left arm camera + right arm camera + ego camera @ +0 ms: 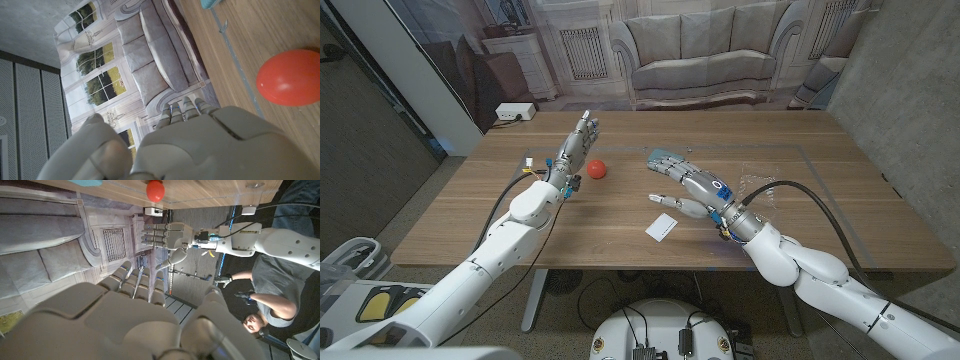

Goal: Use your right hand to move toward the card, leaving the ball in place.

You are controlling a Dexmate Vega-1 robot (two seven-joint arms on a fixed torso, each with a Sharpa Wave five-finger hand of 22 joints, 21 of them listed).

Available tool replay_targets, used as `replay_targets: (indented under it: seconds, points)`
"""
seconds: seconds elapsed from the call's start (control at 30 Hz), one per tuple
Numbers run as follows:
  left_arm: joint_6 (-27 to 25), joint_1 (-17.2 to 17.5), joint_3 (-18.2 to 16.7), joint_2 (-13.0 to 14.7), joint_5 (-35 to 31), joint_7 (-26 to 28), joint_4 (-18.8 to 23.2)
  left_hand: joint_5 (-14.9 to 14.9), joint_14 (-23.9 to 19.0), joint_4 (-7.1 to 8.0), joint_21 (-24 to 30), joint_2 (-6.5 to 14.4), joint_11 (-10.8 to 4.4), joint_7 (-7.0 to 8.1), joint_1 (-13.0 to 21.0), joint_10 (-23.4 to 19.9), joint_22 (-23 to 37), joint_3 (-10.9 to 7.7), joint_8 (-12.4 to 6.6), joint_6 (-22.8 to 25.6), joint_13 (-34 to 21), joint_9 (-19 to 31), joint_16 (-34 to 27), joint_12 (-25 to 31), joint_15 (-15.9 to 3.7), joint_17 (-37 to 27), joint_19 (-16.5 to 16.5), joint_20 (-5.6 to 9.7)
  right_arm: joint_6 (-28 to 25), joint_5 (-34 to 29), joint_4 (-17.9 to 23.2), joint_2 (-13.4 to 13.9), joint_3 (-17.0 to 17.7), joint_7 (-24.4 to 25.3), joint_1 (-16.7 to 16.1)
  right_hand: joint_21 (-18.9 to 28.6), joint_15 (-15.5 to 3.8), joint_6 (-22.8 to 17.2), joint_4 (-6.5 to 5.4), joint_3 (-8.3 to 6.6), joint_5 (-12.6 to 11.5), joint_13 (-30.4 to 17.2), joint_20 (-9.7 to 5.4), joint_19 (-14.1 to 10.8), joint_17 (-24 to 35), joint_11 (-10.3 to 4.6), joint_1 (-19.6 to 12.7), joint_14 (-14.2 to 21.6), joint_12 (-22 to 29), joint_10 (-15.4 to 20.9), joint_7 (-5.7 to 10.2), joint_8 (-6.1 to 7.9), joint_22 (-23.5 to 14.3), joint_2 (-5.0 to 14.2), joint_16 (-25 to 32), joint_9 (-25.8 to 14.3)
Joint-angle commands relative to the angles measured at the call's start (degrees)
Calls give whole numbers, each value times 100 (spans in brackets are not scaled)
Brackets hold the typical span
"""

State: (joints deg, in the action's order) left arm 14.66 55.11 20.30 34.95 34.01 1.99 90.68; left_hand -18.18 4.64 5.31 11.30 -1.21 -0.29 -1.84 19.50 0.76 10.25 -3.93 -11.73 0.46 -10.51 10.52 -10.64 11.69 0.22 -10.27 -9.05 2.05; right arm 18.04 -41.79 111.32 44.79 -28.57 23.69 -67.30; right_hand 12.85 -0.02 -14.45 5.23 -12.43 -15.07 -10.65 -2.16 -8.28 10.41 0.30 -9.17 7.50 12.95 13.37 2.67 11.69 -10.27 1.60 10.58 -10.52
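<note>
The small white rectangular card (661, 227) lies flat on the wooden table (620, 240), just beside the right hand (688, 187), which hovers over the tabletop with fingers spread and holding nothing. The round red ball (596, 169) sits well apart from the card, close to the left hand (574, 150), whose fingers are extended upward and empty.

My table (620, 210) is brown wood with a smooth, dull top and thin grain lines. The ball (596, 169) is red and smooth, like rubber or plastic, hardly shiny. The card (661, 227) is flat white paper. My right hand (688, 186) and left hand (573, 152) are hard grey plastic, smooth and a bit shiny.
</note>
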Motion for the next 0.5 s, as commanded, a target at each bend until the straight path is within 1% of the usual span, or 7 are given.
replay_targets:
  seconds: [0.03,0.2,0.5]
  points:
    - [-20,-45,6,0,0,-5,-9,7,-30,3,29,21,-15,-13,3,-41,22,31,13,15,-28,27,-21,18,-10,-19,18,-13,-374,-233,99,102,-242,-131,132,-9,3,-55,49,-12,-34,-6,-51,38,-3,2,-76,-25,-13,1,16,32,-20,9,-20,-27]
    - [-66,-67,11,-1,15,-1,-11,9,-24,2,29,26,-11,-16,7,-31,23,37,14,15,-28,27,-18,12,-7,-19,16,-17,-451,-189,119,127,-327,-253,193,-33,11,-63,74,-40,-34,-6,-38,76,-5,-1,-127,-38,-15,1,17,31,-20,40,-21,-28]
    - [-94,-212,63,-57,-9,-33,-62,14,-20,2,27,33,-10,-11,12,-27,23,45,15,20,-28,27,-16,8,-8,-19,9,-23,-584,-252,198,218,-427,-423,284,-61,23,-91,109,-81,-28,-6,-25,120,-8,-3,-200,-44,-17,6,26,35,-20,84,-18,-29]
